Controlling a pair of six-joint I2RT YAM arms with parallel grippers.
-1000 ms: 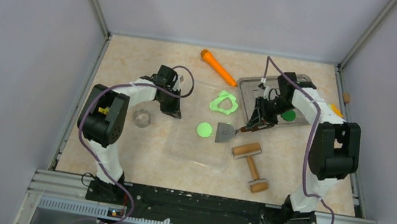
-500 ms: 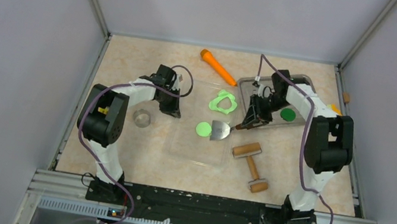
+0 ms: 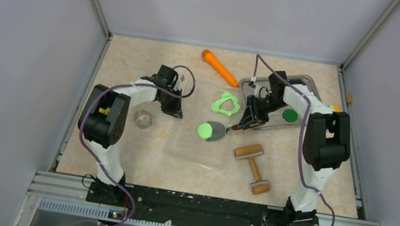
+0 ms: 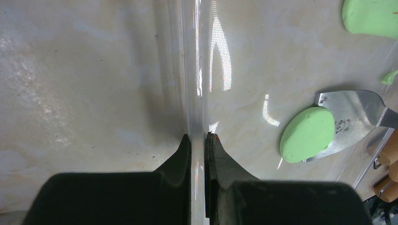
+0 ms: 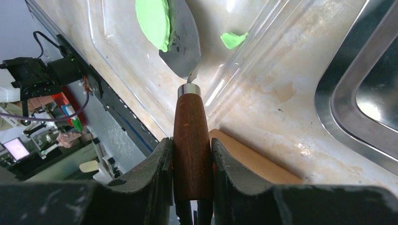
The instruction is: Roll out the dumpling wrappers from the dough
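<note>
A round light-green dumpling wrapper (image 3: 204,129) lies on the clear plastic tray (image 3: 192,148). The dough (image 3: 225,104), a thin sheet with a round hole, lies at the tray's far right. My right gripper (image 3: 242,123) is shut on the wooden handle (image 5: 190,126) of a metal spatula. The spatula blade (image 5: 183,42) sits partly under the wrapper (image 5: 154,21). My left gripper (image 3: 175,111) is shut on the tray's left rim (image 4: 197,93). The left wrist view also shows the wrapper (image 4: 307,134) on the blade (image 4: 359,117).
A metal tray (image 3: 305,81) at the back right holds a darker green disc (image 3: 289,115). A wooden roller (image 3: 253,165) lies right of the clear tray. An orange pin (image 3: 220,67) lies at the back. A round metal cutter (image 3: 142,118) stands left of the tray.
My right gripper has moved left with the spatula. The blade has slid from beside the wrapper to partly under it. The left arm has not moved.
</note>
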